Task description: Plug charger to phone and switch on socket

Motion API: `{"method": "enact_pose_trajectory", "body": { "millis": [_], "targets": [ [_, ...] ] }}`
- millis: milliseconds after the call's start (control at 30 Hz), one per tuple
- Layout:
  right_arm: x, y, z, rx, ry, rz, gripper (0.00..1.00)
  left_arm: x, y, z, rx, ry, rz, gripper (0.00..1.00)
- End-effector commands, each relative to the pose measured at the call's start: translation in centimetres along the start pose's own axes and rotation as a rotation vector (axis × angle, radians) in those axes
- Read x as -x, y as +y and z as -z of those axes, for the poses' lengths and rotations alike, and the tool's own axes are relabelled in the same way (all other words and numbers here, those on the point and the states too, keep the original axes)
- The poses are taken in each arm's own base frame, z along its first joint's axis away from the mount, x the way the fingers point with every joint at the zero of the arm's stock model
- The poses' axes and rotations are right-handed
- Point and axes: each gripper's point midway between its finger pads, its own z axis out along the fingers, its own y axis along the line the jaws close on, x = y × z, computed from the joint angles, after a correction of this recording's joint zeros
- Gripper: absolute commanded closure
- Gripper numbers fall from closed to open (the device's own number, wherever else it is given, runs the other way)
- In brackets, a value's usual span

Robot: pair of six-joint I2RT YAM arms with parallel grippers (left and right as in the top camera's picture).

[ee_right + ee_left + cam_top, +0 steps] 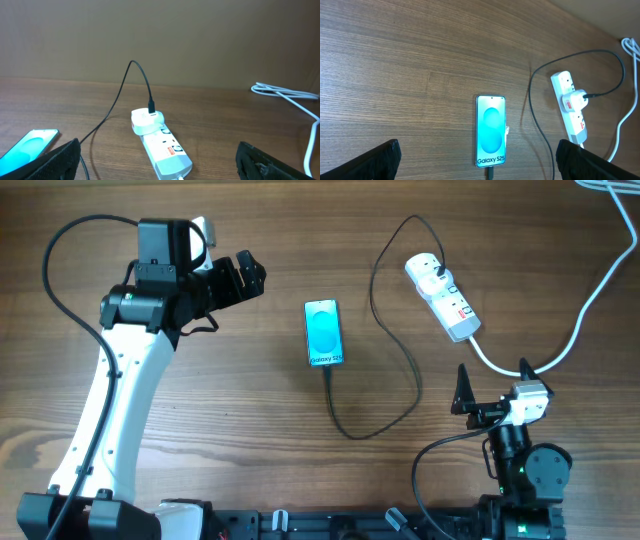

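The phone [323,333] lies flat mid-table, screen lit turquoise; it also shows in the left wrist view [491,130] and at the left edge of the right wrist view [27,144]. The charger's black cable [385,310] runs from its white plug [428,268] in the socket [444,296] round to the phone's near end, where the connector tip [327,372] sits in the port. The socket also shows in the left wrist view [570,111] and right wrist view [162,149]. My left gripper [240,278] is open and empty, left of the phone. My right gripper [465,392] is open and empty, near the socket's cord end.
The socket's thick white cord [575,330] loops round to a coil at the back right of the wooden table [250,400]. The black cable makes a wide loop between phone and socket.
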Motion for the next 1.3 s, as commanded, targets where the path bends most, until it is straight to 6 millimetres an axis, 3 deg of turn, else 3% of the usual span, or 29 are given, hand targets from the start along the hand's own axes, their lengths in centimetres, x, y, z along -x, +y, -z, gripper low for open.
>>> {"method": "enact_pose_trajectory", "body": {
  "millis": [0, 267, 600, 733, 800, 1067, 1267],
  "targets": [
    [0.3, -0.1, 0.1, -0.009, -0.015, 0.022, 0.00, 0.1, 0.2, 0.0, 0.008, -0.005, -0.002, 0.00],
    [0.3, -0.1, 0.1, -0.009, -0.015, 0.022, 0.00, 0.4, -0.2, 0.9, -0.002, -0.028, -0.009, 0.00],
    [0.3, -0.1, 0.1, -0.009, -0.015, 0.022, 0.00, 1.4, -2.2, 7.1, -0.044, -0.180, -0.069, 0.00],
    [0.3, -0.1, 0.1, -0.009, -0.015, 0.022, 0.00, -1.5, -0.1, 9.8, 0.064, -0.135, -0.040, 0.00],
    [0.3, -0.1, 0.1, -0.009, -0.015, 0.022, 0.00, -2.5, 0.1, 11.1, 0.058, -0.166, -0.046, 0.00],
    [0.3, -0.1, 0.1, -0.009, -0.015, 0.022, 0.00, -5.4, 0.9, 11.7, -0.033, -0.418, -0.284, 0.00],
    [0.3, -0.1, 0.1, -0.009, -0.015, 0.022, 0.00, -9.2, 3.7, 12.5, -0.003, -0.517, -0.354, 0.00]
  ]
}}
